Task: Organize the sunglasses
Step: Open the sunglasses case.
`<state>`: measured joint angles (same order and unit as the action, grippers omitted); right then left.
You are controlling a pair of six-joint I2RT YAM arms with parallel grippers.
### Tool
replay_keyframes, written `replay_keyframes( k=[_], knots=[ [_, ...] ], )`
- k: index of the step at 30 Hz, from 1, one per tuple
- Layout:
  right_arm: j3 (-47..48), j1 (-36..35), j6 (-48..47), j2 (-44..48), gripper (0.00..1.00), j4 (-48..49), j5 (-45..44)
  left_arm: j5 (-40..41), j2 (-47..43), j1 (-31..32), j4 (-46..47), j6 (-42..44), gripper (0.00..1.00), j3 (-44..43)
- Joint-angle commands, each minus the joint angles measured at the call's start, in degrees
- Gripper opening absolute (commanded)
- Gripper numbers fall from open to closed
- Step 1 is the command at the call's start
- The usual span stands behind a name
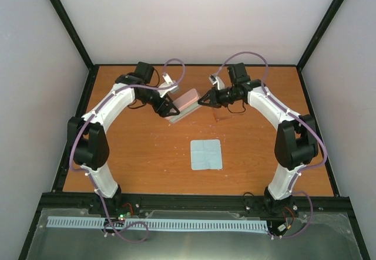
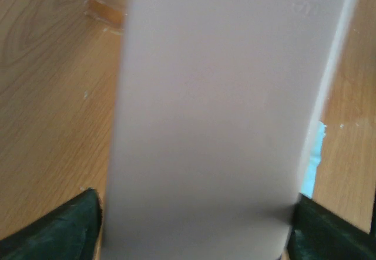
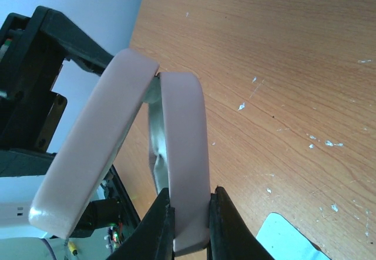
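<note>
Reddish sunglasses (image 1: 222, 118), near right pincer (image 1: 201, 100), clamping case (image 1: 187, 103)

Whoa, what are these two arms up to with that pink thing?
Both arms hold a pink case between them. The left gripper grips it from one side, the right gripper pinches one half, and the halves stand parted. The sunglasses seem to lie on the table, not yet inside. A blue cloth lies nearer the arms' bases.

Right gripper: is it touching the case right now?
Touching. The right wrist view shows the right gripper clamped on one shell of the open case, a finger flush against each side, no gap.
</note>
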<state>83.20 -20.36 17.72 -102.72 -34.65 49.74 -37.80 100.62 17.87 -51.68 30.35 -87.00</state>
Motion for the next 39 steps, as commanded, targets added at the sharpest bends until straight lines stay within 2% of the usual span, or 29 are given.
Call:
replay_keyframes(
  k=[1, 2, 3, 12, 15, 28, 33, 39],
  knots=[
    [1.4, -2.1, 1.2, 2.0, 0.03, -3.0, 8.1, 4.7, 1.5, -3.5, 8.0, -6.1, 0.89, -3.4],
    [1.7, -2.1, 1.8, 1.9, 0.03, -2.5, 8.1, 4.5, 1.4, -3.3, 8.1, -6.5, 0.97, -3.2],
    [1.9, -2.2, 2.4, 1.7, 0.03, -1.9, 8.1, 4.8, 1.2, -3.2, 8.5, -6.9, 0.99, -2.9],
    [3.4, -2.5, 6.4, -0.2, 0.03, 0.8, 6.3, 10.1, -3.4, 1.8, 13.8, -6.5, 1.0, 0.9],
    [4.3, -3.1, 6.5, -0.7, 0.03, 0.6, 6.6, 14.4, -4.4, 4.5, 15.5, -6.2, 0.99, 2.5],
    [5.3, -5.0, -3.4, -2.1, 0.03, -13.7, 4.3, 31.3, -5.7, 5.4, 21.4, -1.1, 0.99, 1.8],
    [2.1, -5.0, -5.1, -1.2, 0.03, -15.6, 3.4, 31.9, -5.9, 3.8, 21.9, -0.7, 0.99, 0.2],
    [0.1, -5.0, -4.4, -1.3, 0.03, -13.7, 3.1, 28.4, -5.0, 2.0, 19.0, -1.3, 1.0, -4.6]
  ],
)
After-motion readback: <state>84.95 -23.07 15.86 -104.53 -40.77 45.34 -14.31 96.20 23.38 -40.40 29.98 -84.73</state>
